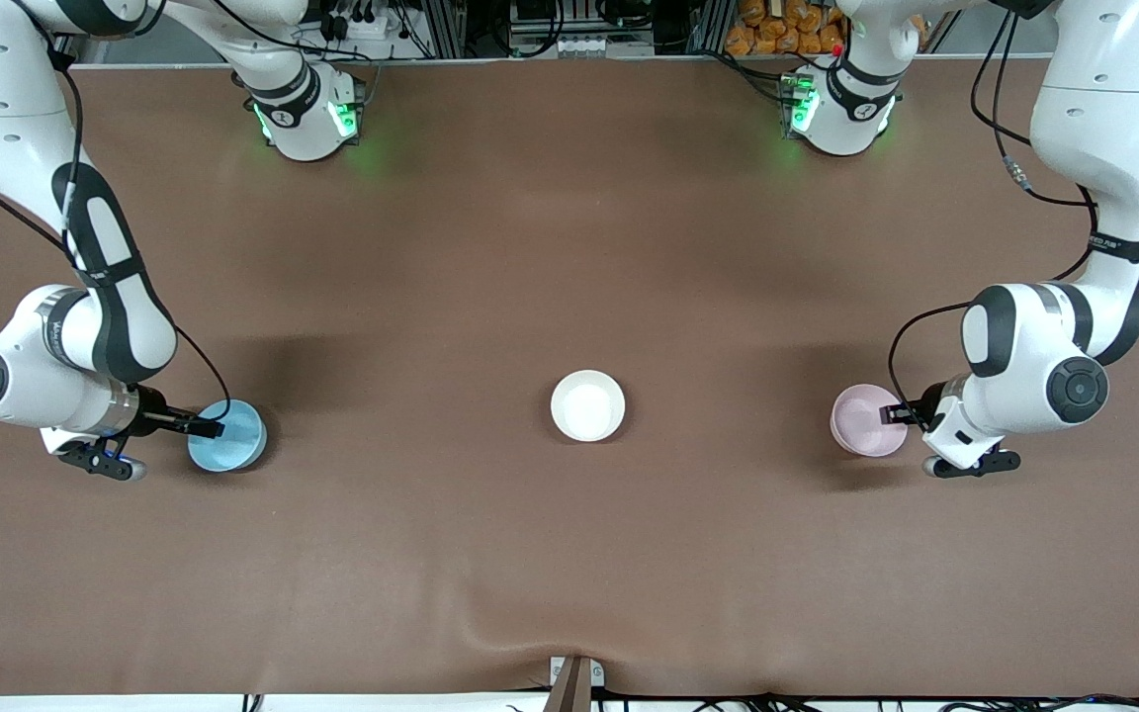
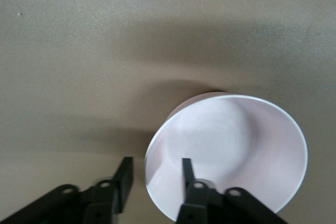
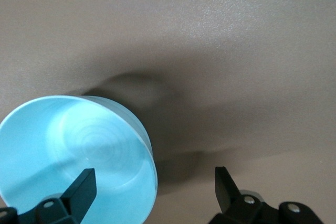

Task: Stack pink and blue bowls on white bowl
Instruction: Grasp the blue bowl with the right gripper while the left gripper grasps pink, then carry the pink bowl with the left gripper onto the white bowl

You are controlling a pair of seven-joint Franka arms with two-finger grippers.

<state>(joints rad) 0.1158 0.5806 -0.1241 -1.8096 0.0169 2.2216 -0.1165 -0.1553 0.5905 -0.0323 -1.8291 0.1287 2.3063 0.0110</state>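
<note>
The white bowl (image 1: 587, 405) stands at the middle of the table. The pale pink bowl (image 1: 866, 420) stands toward the left arm's end; it also shows in the left wrist view (image 2: 231, 145). My left gripper (image 1: 898, 415) (image 2: 156, 177) is open and straddles its rim, one finger inside and one outside with a gap to the wall. The sky-blue bowl (image 1: 228, 437) (image 3: 79, 145) stands toward the right arm's end. My right gripper (image 1: 209, 428) (image 3: 153, 182) is wide open across its rim, one finger inside, one well outside.
The brown table mat (image 1: 569, 554) is bare between the three bowls, with a slight wrinkle near the front edge. The two arm bases (image 1: 307, 119) (image 1: 841, 109) stand along the farthest edge. A small bracket (image 1: 574, 677) sits at the front edge.
</note>
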